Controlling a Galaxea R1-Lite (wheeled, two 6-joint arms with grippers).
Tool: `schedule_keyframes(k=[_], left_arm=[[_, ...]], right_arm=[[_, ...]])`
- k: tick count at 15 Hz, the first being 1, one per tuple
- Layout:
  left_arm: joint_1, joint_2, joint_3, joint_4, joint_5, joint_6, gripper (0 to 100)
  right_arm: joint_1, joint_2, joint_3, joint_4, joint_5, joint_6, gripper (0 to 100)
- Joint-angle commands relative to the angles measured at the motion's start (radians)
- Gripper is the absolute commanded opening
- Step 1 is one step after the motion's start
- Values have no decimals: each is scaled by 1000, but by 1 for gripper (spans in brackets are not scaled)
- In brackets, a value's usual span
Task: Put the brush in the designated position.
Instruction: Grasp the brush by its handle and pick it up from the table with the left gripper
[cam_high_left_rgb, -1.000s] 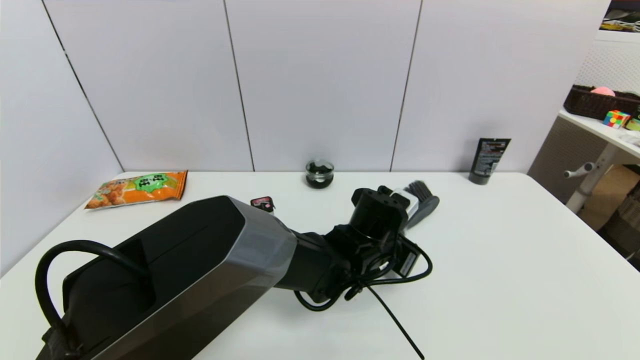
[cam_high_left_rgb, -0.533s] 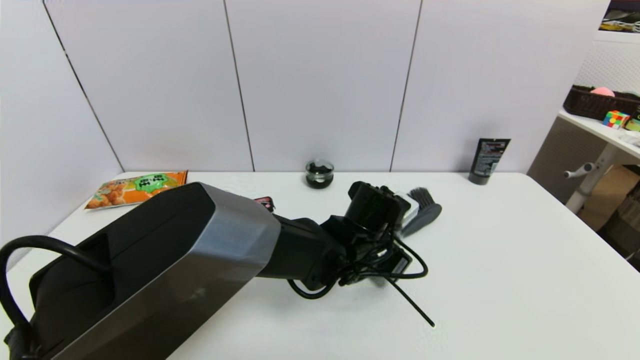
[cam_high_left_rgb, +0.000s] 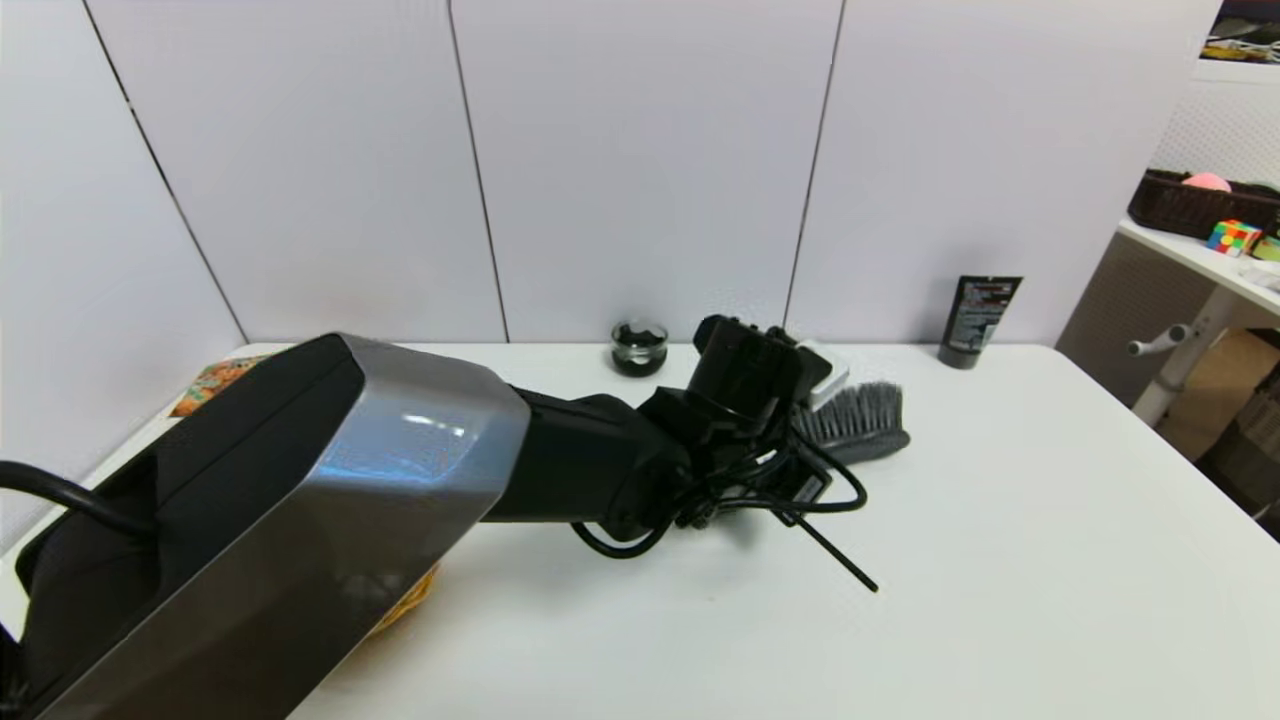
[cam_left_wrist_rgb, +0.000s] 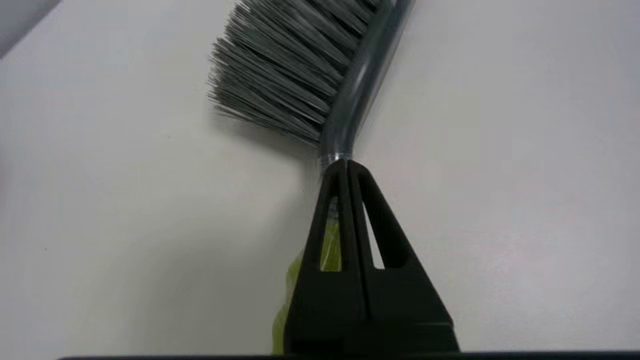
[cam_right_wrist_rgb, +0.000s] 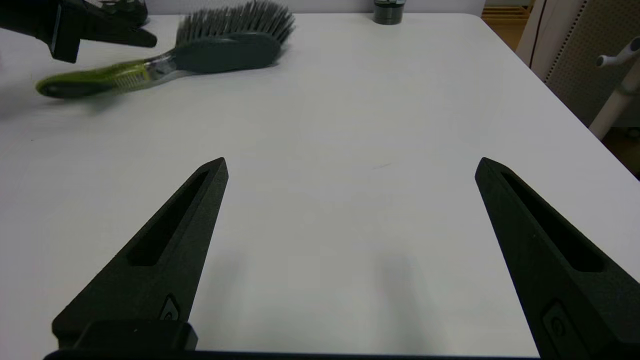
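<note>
The brush (cam_high_left_rgb: 862, 432) lies on the white table at the back centre, with grey bristles (cam_left_wrist_rgb: 290, 75), a dark oval head (cam_right_wrist_rgb: 227, 50) and a lime-green handle (cam_right_wrist_rgb: 95, 82). My left gripper (cam_left_wrist_rgb: 346, 167) reaches across the table to it. Its fingers are shut against each other with nothing between them, directly over the brush's clear neck and green handle. Whether they touch the brush I cannot tell. The right wrist view shows that left gripper (cam_right_wrist_rgb: 145, 40) just over the handle. My right gripper (cam_right_wrist_rgb: 350, 167) hangs open above bare table nearer the front, apart from the brush.
A small glass jar of dark stuff (cam_high_left_rgb: 639, 347) and a dark tube (cam_high_left_rgb: 978, 305) stand along the back wall. A white block is part of the left wrist. A snack bag (cam_high_left_rgb: 205, 385) shows at the far left. A side table with a colour cube (cam_high_left_rgb: 1232, 237) stands beyond the right edge.
My left arm has risen a little. The brush has turned and slid right, so its bristles now show side-on instead of end-on.
</note>
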Motion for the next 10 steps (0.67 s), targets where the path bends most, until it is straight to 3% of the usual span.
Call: schedule_keyframes(k=[1,4,10], left_arm=[[-4,-141,55,82,-3,-2,0],[-4,-213,109,147,-3,-8,0],[-4,-229,132,142,-34,-28,0]], right_arm=[[0,1,2,0,0,0,100],[0,1,2,0,0,0,100],[0,1,2,0,0,0,100]])
